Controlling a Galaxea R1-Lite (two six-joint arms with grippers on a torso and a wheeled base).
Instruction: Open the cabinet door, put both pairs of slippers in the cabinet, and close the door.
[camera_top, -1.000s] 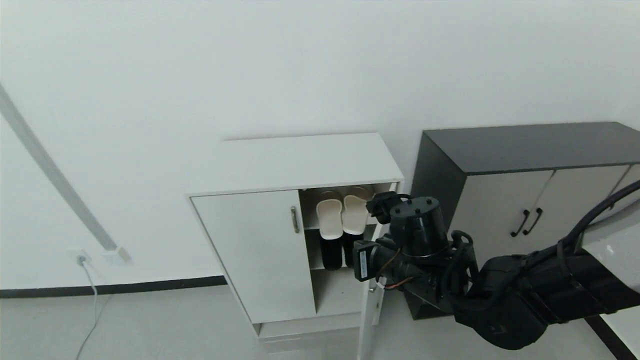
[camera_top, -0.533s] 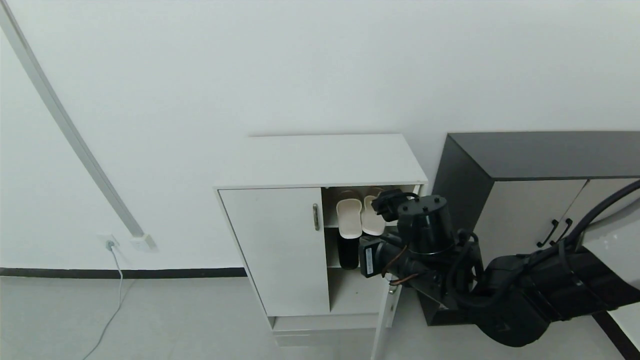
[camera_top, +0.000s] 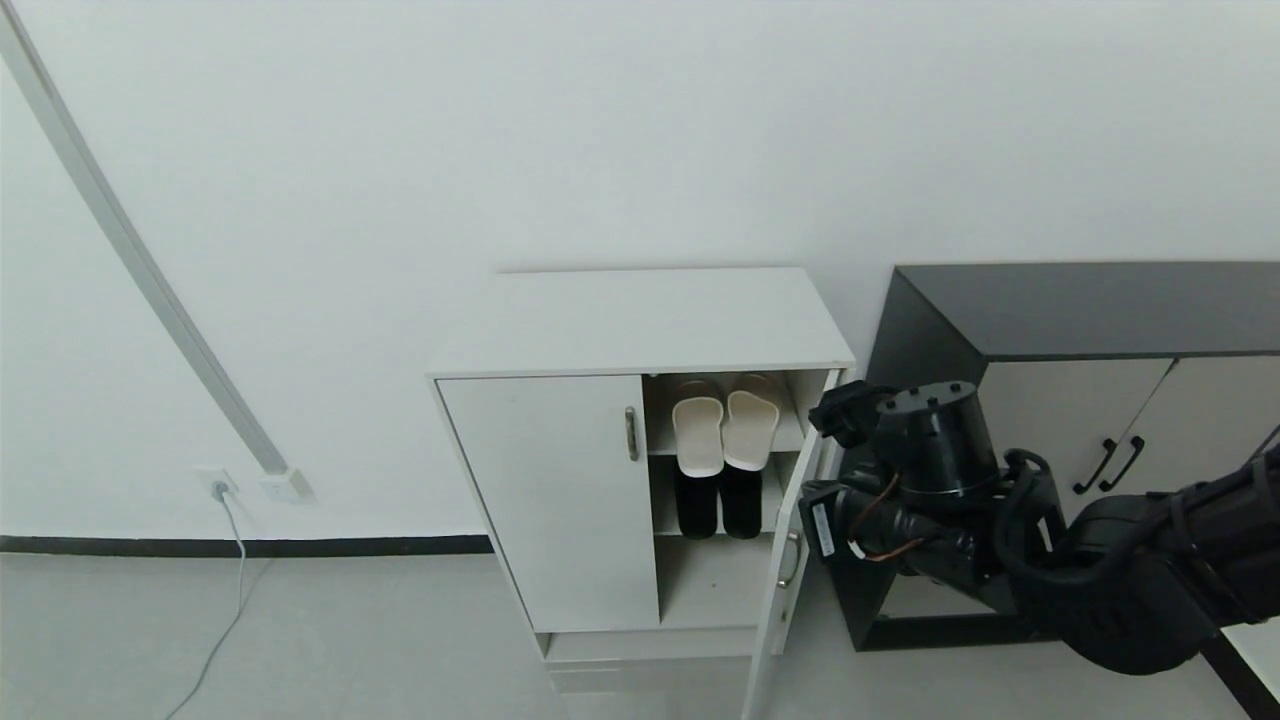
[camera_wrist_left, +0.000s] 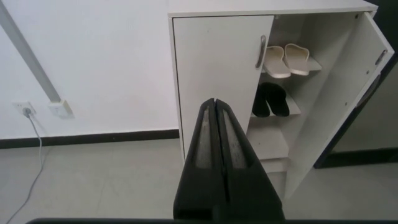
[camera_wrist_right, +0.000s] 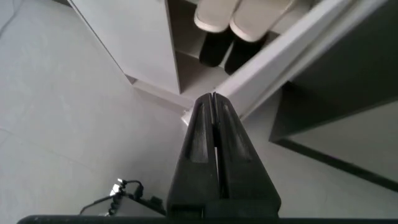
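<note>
- White cabinet (camera_top: 640, 320) against the wall: left door (camera_top: 550, 500) closed, right door (camera_top: 775, 620) swung open and seen nearly edge-on.
- White slippers (camera_top: 724, 435): side by side on the upper shelf, heels over its front edge.
- Black slippers (camera_top: 718, 505): on the shelf directly below, also side by side; the bottom compartment lies beneath them.
- Right arm (camera_top: 1000, 540): just beside the outer face of the open door, in front of the dark cabinet (camera_top: 1080, 300); the door stands between it and the shelves.
- Right tool (camera_wrist_right: 214, 96): fingers pressed together, pinching nothing; the door's edge crosses just beyond its tips.
- Left tool (camera_wrist_left: 214, 102): fingers pressed together, empty, well apart from the cabinet and facing its front.
- Surroundings: slanted wall conduit (camera_top: 130, 250), socket (camera_top: 215, 485) with a cable (camera_top: 225, 600) trailing onto the floor (camera_top: 300, 640).
</note>
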